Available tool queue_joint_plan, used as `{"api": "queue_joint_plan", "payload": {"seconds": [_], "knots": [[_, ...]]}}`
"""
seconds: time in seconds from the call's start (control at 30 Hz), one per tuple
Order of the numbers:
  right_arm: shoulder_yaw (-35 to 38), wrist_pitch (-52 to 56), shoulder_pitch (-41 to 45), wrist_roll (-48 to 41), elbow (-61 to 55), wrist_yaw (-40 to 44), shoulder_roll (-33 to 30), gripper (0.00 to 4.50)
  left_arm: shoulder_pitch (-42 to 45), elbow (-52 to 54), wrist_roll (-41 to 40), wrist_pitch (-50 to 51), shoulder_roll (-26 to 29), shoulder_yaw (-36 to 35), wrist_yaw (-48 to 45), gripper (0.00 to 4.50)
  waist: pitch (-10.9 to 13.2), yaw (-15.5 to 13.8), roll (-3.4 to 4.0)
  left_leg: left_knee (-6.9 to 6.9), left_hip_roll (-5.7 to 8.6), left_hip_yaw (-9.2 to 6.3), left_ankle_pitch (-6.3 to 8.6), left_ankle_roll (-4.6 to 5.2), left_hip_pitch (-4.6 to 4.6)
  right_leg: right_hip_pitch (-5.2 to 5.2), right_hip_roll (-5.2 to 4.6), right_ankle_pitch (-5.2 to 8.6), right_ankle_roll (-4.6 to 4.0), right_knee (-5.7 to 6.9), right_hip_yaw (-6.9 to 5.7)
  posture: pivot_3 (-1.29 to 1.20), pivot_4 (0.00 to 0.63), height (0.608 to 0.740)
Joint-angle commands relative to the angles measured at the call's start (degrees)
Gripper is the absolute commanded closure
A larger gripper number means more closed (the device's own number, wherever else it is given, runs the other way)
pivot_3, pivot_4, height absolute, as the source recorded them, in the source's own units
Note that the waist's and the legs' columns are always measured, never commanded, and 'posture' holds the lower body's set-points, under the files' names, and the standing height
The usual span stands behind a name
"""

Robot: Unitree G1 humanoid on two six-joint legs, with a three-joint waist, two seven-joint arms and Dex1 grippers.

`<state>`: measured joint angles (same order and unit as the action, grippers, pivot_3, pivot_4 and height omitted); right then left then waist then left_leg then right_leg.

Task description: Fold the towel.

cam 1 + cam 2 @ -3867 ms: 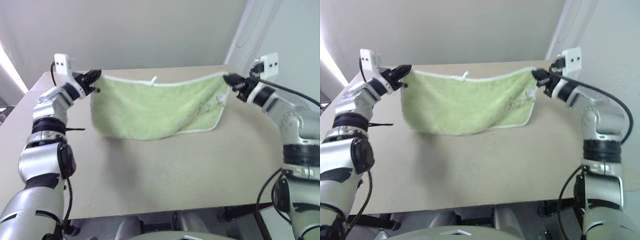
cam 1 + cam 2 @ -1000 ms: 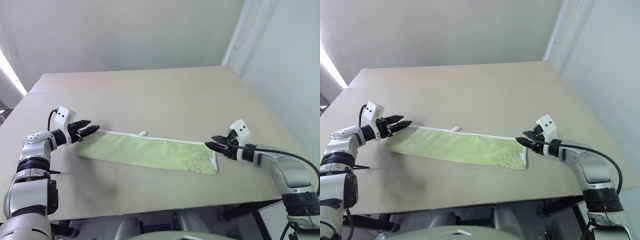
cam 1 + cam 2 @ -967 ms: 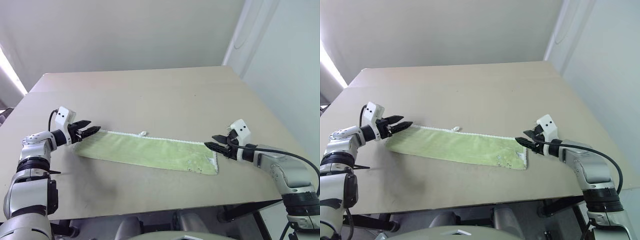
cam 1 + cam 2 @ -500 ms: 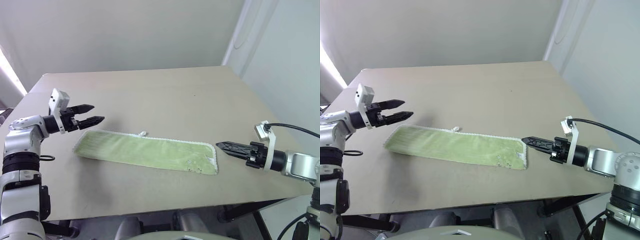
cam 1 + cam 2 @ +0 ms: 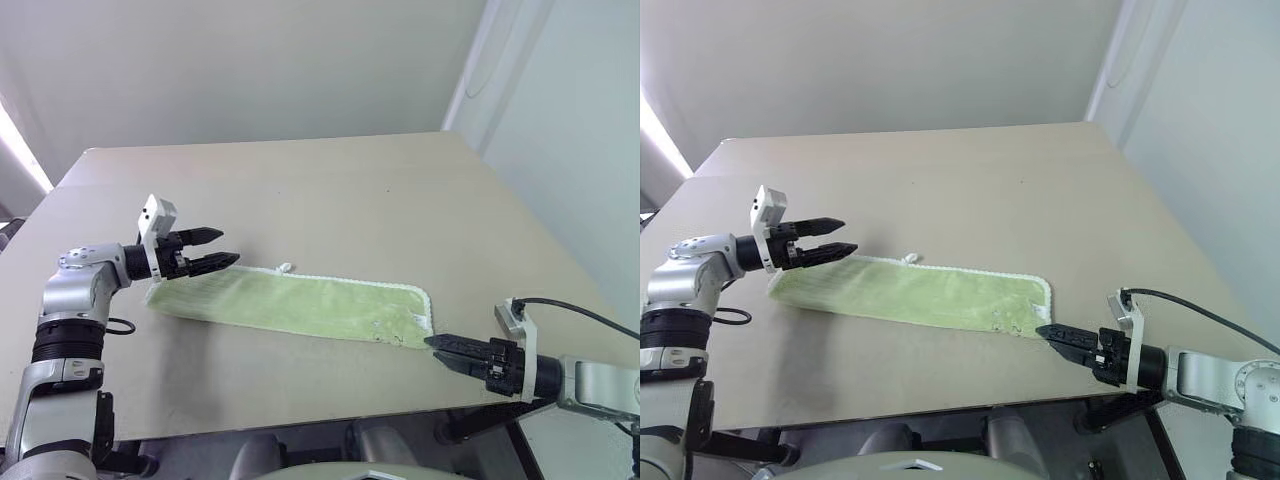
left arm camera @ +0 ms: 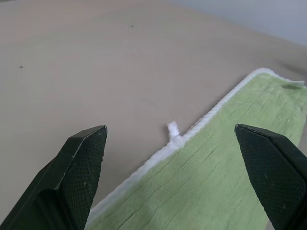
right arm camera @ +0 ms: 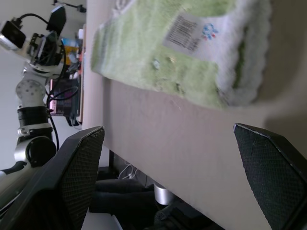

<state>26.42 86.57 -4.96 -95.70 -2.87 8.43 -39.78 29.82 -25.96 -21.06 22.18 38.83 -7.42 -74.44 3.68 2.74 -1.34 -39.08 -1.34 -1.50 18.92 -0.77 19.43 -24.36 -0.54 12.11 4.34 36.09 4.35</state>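
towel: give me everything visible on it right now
The light lime-green terry towel lies flat on the beige table, folded into a long narrow strip, two layers showing at its right end. White stitched trim runs along its far edge, with a small white loop. A barcode label shows at the right end. Neither gripper touches it.

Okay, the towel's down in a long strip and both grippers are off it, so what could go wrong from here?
The towel lies near the table's front edge, so a tug could pull it off. The open right gripper sits low beside the table's edge and could knock it on approach. The open left gripper, hovering over the far end, could pinch one layer only, undoing the fold.
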Motion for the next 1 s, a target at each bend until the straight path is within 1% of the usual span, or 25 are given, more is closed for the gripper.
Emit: {"api": "queue_joint_plan", "payload": {"seconds": [0.03, 0.17, 0.33, 0.47, 0.67, 0.77, 0.87, 0.9, 1.0], "knots": [[-3.0, -4.3, -0.6, -5.0, -3.1, -3.8, -1.5, 0.02, 0.1, 2.8, -0.4, -0.8, 0.0, 0.7, 0.1, 0.00, 0.0, 0.0, 0.00, 0.01, 0.00, 0.00, 0.00, 0.00, 0.00, 0.00, 0.00, 0.00, 0.00, 0.00, 0.00, 0.00, 0.000, 0.712], [-7.2, -10.2, 0.2, -7.4, -2.1, -9.7, -0.2, 0.02, 0.1, 2.9, -0.5, -0.7, -0.2, 1.2, 0.2, 0.00, 0.0, 0.0, -0.01, 0.02, -0.01, 0.00, 0.00, 0.00, 0.00, 0.00, 0.01, 0.00, 0.00, -0.01, 0.00, 0.00, 0.000, 0.712], [-9.9, -15.4, 0.6, -10.8, -0.4, -14.0, 0.0, 0.02, 0.2, 2.8, -0.8, -0.5, -0.2, 1.3, 0.3, 0.00, 0.0, 0.1, -0.02, 0.01, -0.01, 0.00, 0.00, 0.00, 0.00, 0.00, 0.01, 0.00, 0.00, -0.03, 0.01, 0.00, 0.000, 0.712], [-10.5, -18.7, 2.2, -12.5, 1.0, -16.0, -0.5, 0.02, 0.0, 2.9, -0.4, -0.8, 0.1, 1.6, 0.4, 0.00, 0.0, 0.1, -0.02, 0.01, -0.01, 0.01, 0.00, 0.00, 0.01, 0.00, 0.00, 0.00, 0.00, -0.03, 0.04, 0.00, 0.000, 0.712], [-11.9, -20.6, 2.9, -13.6, 0.6, -17.0, -0.8, 0.02, -0.7, 3.4, -0.6, -1.0, -0.1, 1.5, 0.8, 0.00, 0.0, 0.0, -0.01, 0.02, -0.01, 0.00, 0.00, 0.00, 0.02, -0.02, 0.01, 0.01, 0.00, -0.07, 0.04, 0.00, 0.000, 0.712], [-12.9, -20.6, 2.8, -14.1, -0.9, -16.1, -0.8, 0.62, 0.2, 3.3, -0.8, -0.5, -0.2, 1.3, 1.4, 0.00, 0.0, 0.0, -0.01, 0.02, -0.01, 0.00, 0.00, 0.00, 0.02, -0.03, 0.00, 0.00, 0.00, -0.09, 0.05, 0.00, 0.000, 0.712], [-14.0, -21.1, 2.7, -14.3, -1.8, -16.1, -0.7, 1.65, 0.5, 2.3, -0.5, -1.1, -0.1, 1.5, 1.4, 0.00, 0.0, -0.1, 0.00, 0.03, -0.01, 0.00, 0.00, 0.01, 0.02, -0.03, 0.00, 0.01, 0.00, -0.09, 0.04, 0.00, 0.000, 0.712], [-14.4, -21.3, 2.9, -14.5, -1.9, -16.3, -0.6, 2.09, 0.5, 2.3, -0.4, -1.3, 0.0, 1.6, 1.3, 0.00, 0.0, -0.1, 0.00, 0.04, -0.01, 0.00, 0.00, 0.01, 0.02, -0.04, 0.00, 0.01, 0.00, -0.09, 0.04, 0.00, 0.000, 0.712], [-15.5, -22.1, 4.0, -14.2, -1.6, -16.4, -0.2, 3.14, 1.1, 1.7, -0.3, -1.5, -0.2, 1.5, 1.8, 0.00, 0.0, -0.1, 0.00, 0.04, -0.01, 0.00, 0.00, 0.01, 0.02, -0.04, 0.00, 0.01, 0.00, -0.10, 0.04, 0.00, 0.000, 0.712]]}}
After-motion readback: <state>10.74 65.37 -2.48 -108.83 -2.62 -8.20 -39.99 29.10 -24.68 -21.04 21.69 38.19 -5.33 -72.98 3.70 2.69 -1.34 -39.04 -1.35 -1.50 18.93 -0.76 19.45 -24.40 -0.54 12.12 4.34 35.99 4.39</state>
